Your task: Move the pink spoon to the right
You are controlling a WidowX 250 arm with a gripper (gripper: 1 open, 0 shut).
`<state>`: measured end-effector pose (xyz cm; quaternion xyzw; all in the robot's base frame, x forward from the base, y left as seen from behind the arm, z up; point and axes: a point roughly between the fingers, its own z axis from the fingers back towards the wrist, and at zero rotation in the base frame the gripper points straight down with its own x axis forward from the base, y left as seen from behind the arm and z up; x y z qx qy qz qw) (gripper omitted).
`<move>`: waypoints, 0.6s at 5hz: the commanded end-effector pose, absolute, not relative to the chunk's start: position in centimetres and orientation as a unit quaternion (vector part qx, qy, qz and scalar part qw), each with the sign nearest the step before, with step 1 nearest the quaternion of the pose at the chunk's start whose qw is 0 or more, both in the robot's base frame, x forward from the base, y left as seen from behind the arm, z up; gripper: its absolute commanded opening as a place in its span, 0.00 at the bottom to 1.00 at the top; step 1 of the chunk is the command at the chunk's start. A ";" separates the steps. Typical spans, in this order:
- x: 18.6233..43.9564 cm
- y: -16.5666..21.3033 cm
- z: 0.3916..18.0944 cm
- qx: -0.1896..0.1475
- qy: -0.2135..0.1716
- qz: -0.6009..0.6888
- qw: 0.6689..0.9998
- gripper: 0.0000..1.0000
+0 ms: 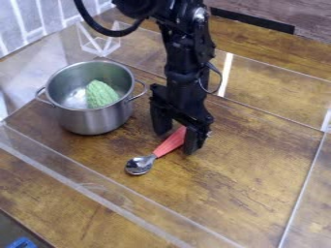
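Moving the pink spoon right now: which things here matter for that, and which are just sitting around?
Part of the job:
- pink spoon, flat on the table
- gripper, open, above the spoon's handle

Just lying about:
- steel pot, left of the spoon
- green item inside the pot

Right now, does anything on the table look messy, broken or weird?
Nothing stands out. The spoon lies flat on the table, the pot stands upright with something green inside, and nothing is spilled. The open gripper is low over the spoon's pink handle.
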<state>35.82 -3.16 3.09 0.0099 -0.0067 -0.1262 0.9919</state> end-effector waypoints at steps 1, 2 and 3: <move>37.1 -3.1 4.7 0.012 -0.035 -0.129 0.991 1.00; 37.3 -2.9 4.7 0.013 -0.034 -0.130 0.991 1.00; 37.4 -2.8 4.4 0.012 -0.033 -0.129 0.991 1.00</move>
